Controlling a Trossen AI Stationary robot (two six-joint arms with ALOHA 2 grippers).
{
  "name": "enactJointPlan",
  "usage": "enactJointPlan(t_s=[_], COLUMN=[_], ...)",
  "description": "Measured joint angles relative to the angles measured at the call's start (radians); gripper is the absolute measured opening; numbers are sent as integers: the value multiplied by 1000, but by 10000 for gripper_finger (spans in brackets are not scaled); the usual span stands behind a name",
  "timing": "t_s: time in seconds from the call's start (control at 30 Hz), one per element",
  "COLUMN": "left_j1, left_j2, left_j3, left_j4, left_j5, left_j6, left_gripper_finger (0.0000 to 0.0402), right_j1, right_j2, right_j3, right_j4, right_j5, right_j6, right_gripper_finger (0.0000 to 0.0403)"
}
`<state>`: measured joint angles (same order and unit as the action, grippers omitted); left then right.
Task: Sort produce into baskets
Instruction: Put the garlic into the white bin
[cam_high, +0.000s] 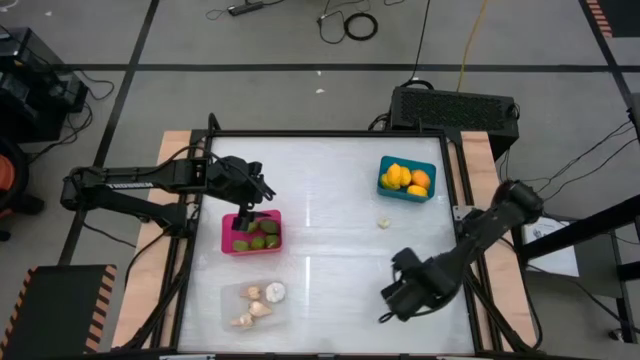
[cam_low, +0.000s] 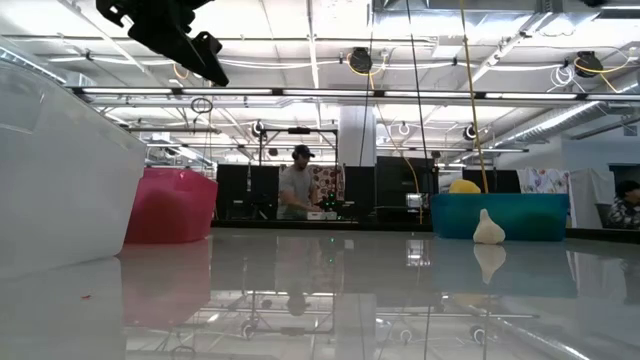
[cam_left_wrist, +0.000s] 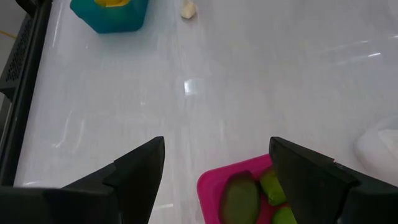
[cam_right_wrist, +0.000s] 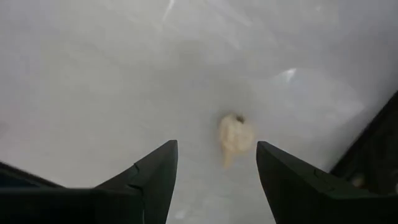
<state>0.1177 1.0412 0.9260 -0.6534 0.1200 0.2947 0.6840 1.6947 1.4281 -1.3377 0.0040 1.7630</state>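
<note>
My left gripper (cam_high: 250, 207) is open and empty, high above the far part of the magenta pink basket (cam_high: 252, 232), which holds olive-green fruits (cam_left_wrist: 241, 196). It also shows in the low view (cam_low: 170, 30). My right gripper (cam_high: 388, 300) is open and low over the table's near right. In its wrist view (cam_right_wrist: 216, 149) a whitish garlic bulb (cam_right_wrist: 235, 137) lies on the table ahead, between the finger lines, untouched. The same garlic bulb (cam_high: 384, 222) lies on the table near the teal basket (cam_high: 407, 178), which holds yellow-orange fruits (cam_high: 404, 177). The clear basket (cam_high: 255, 303) holds garlic bulbs.
The white table (cam_high: 330, 250) is bare in the middle, between the baskets. A black box (cam_high: 455, 108) stands behind the far right edge. In the low view a person (cam_low: 297, 185) stands in the room beyond the table.
</note>
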Motion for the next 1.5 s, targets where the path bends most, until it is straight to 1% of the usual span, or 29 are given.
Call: enactJointPlan(t_s=[0.1,0.27,0.4,0.53,0.63,0.87,1.1,1.2,1.3,1.5], left_j1=[0,0,0,0,0,0,0,0,0,0], left_j2=[0,0,0,0,0,0,0,1,11,57], left_j3=[0,0,0,0,0,0,0,0,0,0], left_j4=[0,0,0,0,0,0,0,0,0,-5], left_j5=[0,0,0,0,0,0,0,0,0,0], left_j6=[0,1,3,6,6,6,6,6,5,5], left_gripper_finger=[296,296,296,296,296,296,296,296,296,296], right_j1=[24,50,54,53,57,77,77,77,77,77], right_j2=[-54,-73,-73,-73,-72,-72,-72,-72,-72,-72], right_j3=[-119,-269,-367,-427,-454,-471,-471,-471,-471,-471], right_j4=[93,235,381,445,446,450,536,531,510,501], right_j5=[-1,-15,-35,-53,-86,-85,-144,-167,-166,-181], right_j6=[99,172,190,208,217,217,218,234,258,268], right_gripper_finger=[210,210,210,210,210,210,210,210,210,210])
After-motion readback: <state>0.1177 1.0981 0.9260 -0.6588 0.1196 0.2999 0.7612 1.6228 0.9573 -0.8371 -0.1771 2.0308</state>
